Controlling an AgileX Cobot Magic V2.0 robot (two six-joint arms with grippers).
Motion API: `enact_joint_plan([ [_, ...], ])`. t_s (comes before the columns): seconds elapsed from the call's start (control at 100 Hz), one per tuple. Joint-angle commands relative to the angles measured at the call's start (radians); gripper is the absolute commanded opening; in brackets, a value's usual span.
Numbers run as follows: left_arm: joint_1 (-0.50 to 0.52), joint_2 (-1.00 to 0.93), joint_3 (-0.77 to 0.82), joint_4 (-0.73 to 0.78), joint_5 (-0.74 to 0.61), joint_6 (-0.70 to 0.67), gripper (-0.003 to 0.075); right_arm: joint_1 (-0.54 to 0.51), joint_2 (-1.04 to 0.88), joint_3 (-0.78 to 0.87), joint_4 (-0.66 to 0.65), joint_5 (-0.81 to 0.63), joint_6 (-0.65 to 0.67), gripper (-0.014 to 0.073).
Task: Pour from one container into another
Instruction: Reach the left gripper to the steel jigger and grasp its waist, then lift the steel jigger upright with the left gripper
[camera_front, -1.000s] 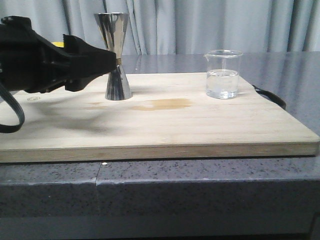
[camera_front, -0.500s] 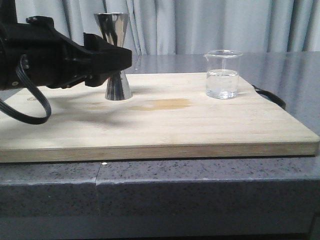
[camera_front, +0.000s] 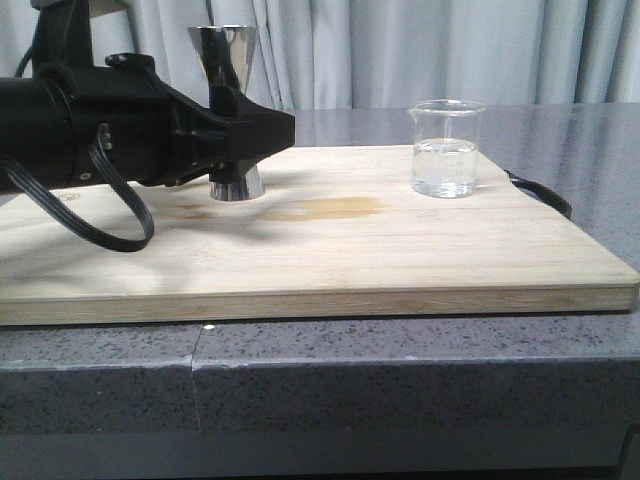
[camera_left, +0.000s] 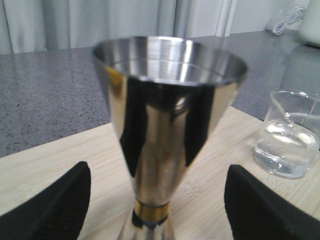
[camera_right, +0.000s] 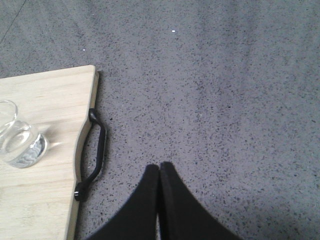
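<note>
The steel hourglass jigger (camera_front: 224, 58) stands upright at the back left of the wooden board (camera_front: 330, 250). My left gripper (camera_front: 264, 130) is open, and its black fingers (camera_left: 56, 207) flank the jigger (camera_left: 165, 115) on both sides at about the height of its gold waist band, without touching it. The clear glass beaker (camera_front: 446, 150) with clear liquid stands upright at the back right of the board, also seen as the beaker (camera_left: 290, 145) past the jigger. My right gripper (camera_right: 159, 170) is shut and empty over the grey counter, off the board's right end, apart from the beaker (camera_right: 17, 142).
A black handle (camera_right: 94, 155) sticks out from the board's right end. A brownish stain (camera_front: 335, 208) marks the board between the two vessels. The grey stone counter (camera_right: 225, 100) surrounds the board. Curtains hang behind.
My left gripper has moved right across the board, its fingers now reaching past the jigger's waist. The jigger and beaker stand where they were.
</note>
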Motion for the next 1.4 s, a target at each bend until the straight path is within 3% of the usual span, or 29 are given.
enact_joint_plan([
  [0.0, -0.007, -0.017, -0.027, -0.007, -0.08, -0.009, 0.0513, 0.001, -0.001, -0.038, -0.009, -0.08, -0.012, -0.007],
  [0.27, -0.007, -0.013, -0.026, -0.007, -0.082, -0.009, 0.051, 0.001, -0.001, -0.038, -0.009, -0.08, -0.012, -0.007],
  [0.35, -0.007, -0.013, -0.026, -0.007, -0.088, -0.009, 0.0478, 0.001, -0.001, -0.038, -0.009, -0.08, -0.012, -0.007],
  [0.82, -0.007, -0.013, -0.026, -0.005, -0.214, -0.009, -0.0019, 0.001, -0.001, -0.038, -0.009, -0.08, -0.012, -0.007],
  [1.04, -0.007, -0.043, -0.026, 0.068, -0.194, -0.099, -0.002, 0.024, -0.001, -0.034, 0.026, -0.141, -0.044, -0.0069],
  [1.21, -0.007, -0.136, -0.026, 0.235, -0.073, -0.225, -0.002, 0.158, 0.004, 0.017, 0.026, -0.327, -0.057, -0.0069],
  [1.31, -0.007, -0.202, -0.026, 0.256, -0.016, -0.271, -0.002, 0.226, 0.033, 0.048, -0.009, -0.423, -0.057, -0.0057],
  [1.39, -0.007, -0.25, -0.026, 0.256, 0.014, -0.288, -0.002, 0.257, 0.072, 0.057, -0.046, -0.441, -0.057, 0.0008],
])
